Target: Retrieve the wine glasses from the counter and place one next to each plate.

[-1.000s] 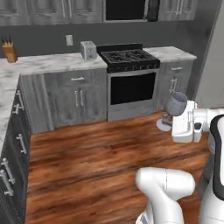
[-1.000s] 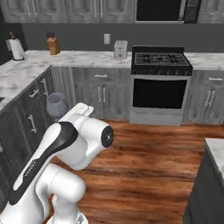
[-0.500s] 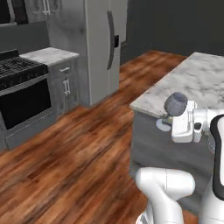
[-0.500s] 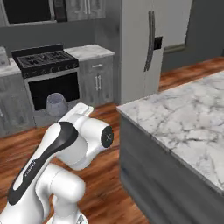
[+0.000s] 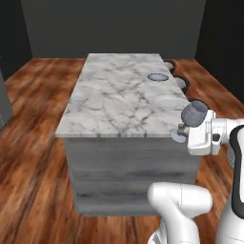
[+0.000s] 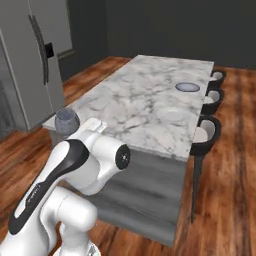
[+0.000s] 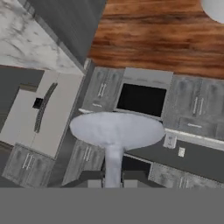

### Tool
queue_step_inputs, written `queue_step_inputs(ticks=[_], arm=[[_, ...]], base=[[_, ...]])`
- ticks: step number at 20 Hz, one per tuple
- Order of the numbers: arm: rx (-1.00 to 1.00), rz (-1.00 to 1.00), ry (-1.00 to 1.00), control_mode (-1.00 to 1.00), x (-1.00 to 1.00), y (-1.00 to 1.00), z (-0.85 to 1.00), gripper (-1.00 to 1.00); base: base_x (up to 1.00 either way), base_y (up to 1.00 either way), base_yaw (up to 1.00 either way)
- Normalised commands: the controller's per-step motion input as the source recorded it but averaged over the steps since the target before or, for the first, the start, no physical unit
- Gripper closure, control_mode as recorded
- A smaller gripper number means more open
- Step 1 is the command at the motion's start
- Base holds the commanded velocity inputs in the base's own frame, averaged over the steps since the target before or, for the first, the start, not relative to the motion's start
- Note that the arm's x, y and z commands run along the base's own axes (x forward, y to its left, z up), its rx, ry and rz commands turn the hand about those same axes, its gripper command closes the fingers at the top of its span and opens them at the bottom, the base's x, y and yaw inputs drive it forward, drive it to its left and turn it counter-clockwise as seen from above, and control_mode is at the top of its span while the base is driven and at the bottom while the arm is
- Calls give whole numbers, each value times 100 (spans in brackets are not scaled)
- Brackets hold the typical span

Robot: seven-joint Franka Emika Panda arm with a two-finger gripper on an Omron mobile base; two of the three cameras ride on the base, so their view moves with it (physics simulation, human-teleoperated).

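Base swung round from the stove to face the island (image 5: 119,100), fingers (image 7: 89,178) clamped on glass (image 5: 194,114) stem, two plates (image 5: 169,101) ahead

Marble, wood and glass

The island (image 5: 119,97) top is smooth veined marble; the floor (image 5: 33,157) is glossy wood; the glass (image 5: 194,114) looks translucent grey-blue.

The marble island (image 5: 119,97) stood ahead of the base with two plates on its right side, one plate (image 5: 158,76) farther back and the other plate (image 5: 168,101) nearer, stools (image 6: 207,131) lined along that right edge.
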Motion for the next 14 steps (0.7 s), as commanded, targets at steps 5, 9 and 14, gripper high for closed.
queue_step_inputs(ticks=[5, 9, 14], arm=[[0, 0, 0, 100, 0, 0, 0, 100], [0, 0, 0, 100, 0, 0, 0, 100], [0, 0, 0, 100, 0, 0, 0, 100]], base=[[5, -86, -12], [0, -100, 13], [0, -100, 11]])
